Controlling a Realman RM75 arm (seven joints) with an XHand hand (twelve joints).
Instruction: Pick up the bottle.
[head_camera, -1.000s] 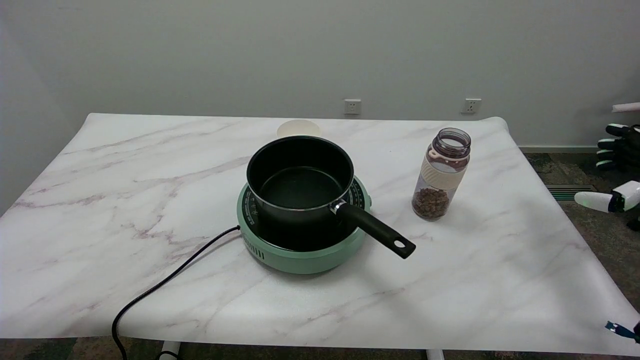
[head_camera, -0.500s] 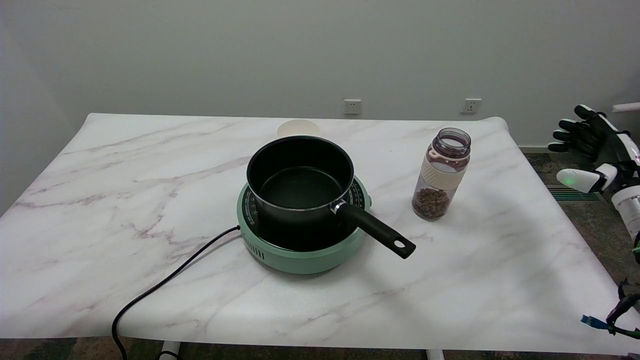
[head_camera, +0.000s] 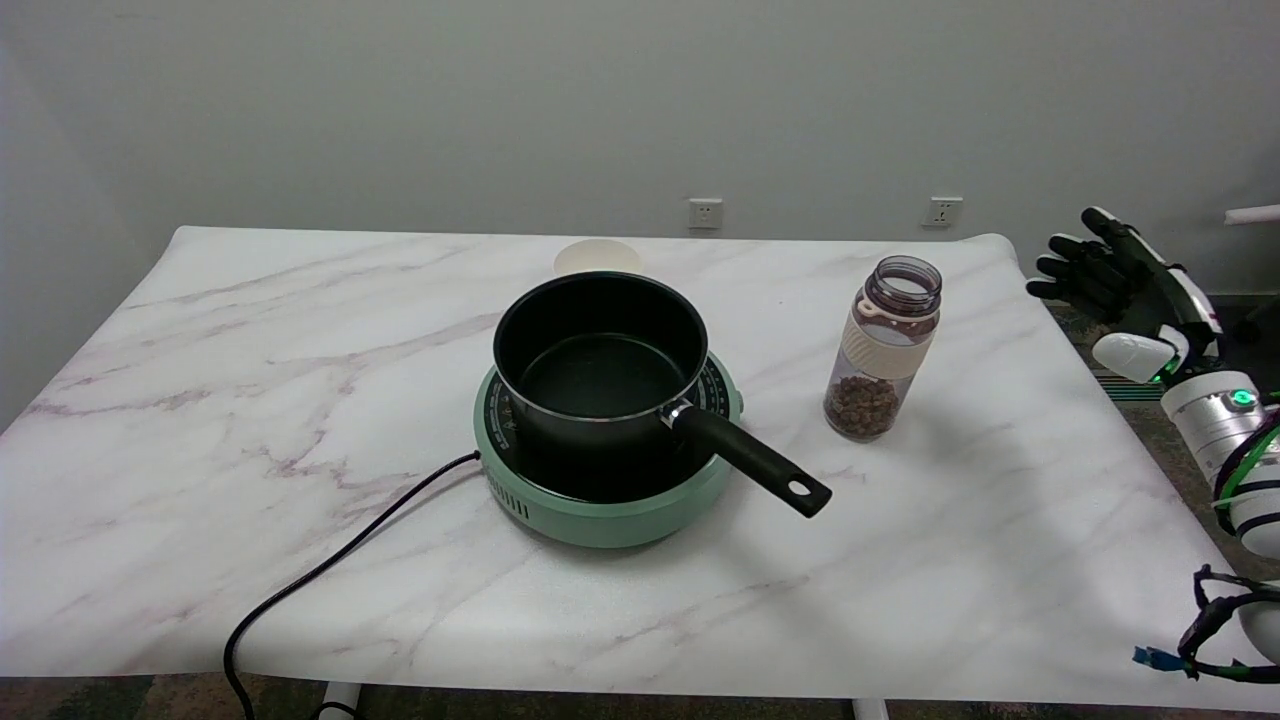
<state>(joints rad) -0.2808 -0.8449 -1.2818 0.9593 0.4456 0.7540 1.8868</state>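
Plain grey wall with two white power sockets (head_camera: 705, 213) behind, and a white marble-patterned table (head_camera: 200, 400) filling most of the head view. Off the table's right edge, the right hand (head_camera: 1125, 285) is up in the air with its black-and-white fingers (head_camera: 1062, 268) spread apart and pointing left, holding nothing. It's roughly level with the top of the bottle but well apart from it, not over the tabletop. Its white arm (head_camera: 1225, 440) runs down to the lower right, with a green light showing at the wrist.

Nearest thing to it is the clear plastic bottle with a cream band around its upper half (head_camera: 882, 348). It stands upright on the right part of the table, no cap on, with brown pellet-like stuff filling the bottom.

Left of that, near the middle, a black saucepan (head_camera: 598, 350) sits on a round mint-green hotplate (head_camera: 610, 505), its long black handle (head_camera: 750, 458) pointing toward the lower right, ending near the bottle's base but not touching it. A black power cord (head_camera: 330, 570) trails from the hotplate off the front edge. Just behind the pan, a pale round disc (head_camera: 597, 257) lies on the table; can't tell what it is.
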